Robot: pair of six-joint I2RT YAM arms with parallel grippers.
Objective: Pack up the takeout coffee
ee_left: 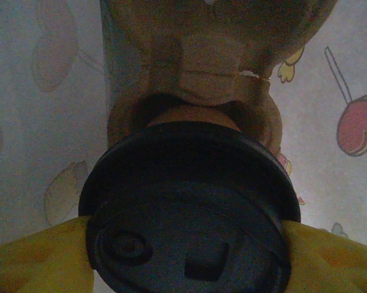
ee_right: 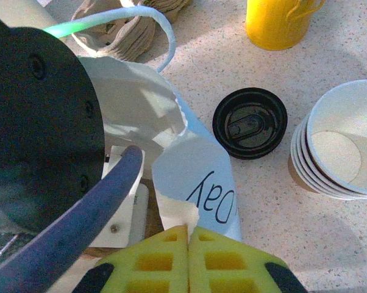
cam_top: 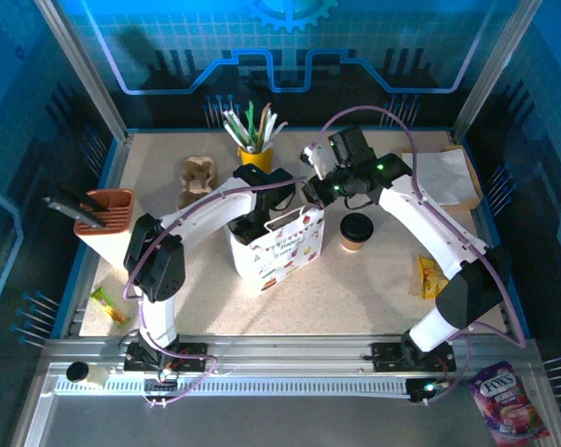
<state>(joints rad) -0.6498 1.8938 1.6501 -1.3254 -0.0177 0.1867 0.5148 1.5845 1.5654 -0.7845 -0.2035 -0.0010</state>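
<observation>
Left jaws are down inside the white bag (cam_top: 279, 250), spread about a lid's width, with the yellow pads (ee_left: 34, 259) pressed on both sides of the first coffee cup (ee_left: 189, 213). The cup sits upright between them, black lid up, with the bag's printed walls around it. A brown cardboard shape (ee_left: 199, 55) lies just beyond these jaws. Right jaws are pressed together, pads (ee_right: 153, 262) touching, pinching the bag's torn top edge. A loose black lid lies on the table (ee_right: 281, 201) just ahead of the right jaws, beside the bag. A stack of lidless cups (ee_right: 336, 152) is just beside it, and a yellow cup (ee_right: 278, 21) is farther ahead.
</observation>
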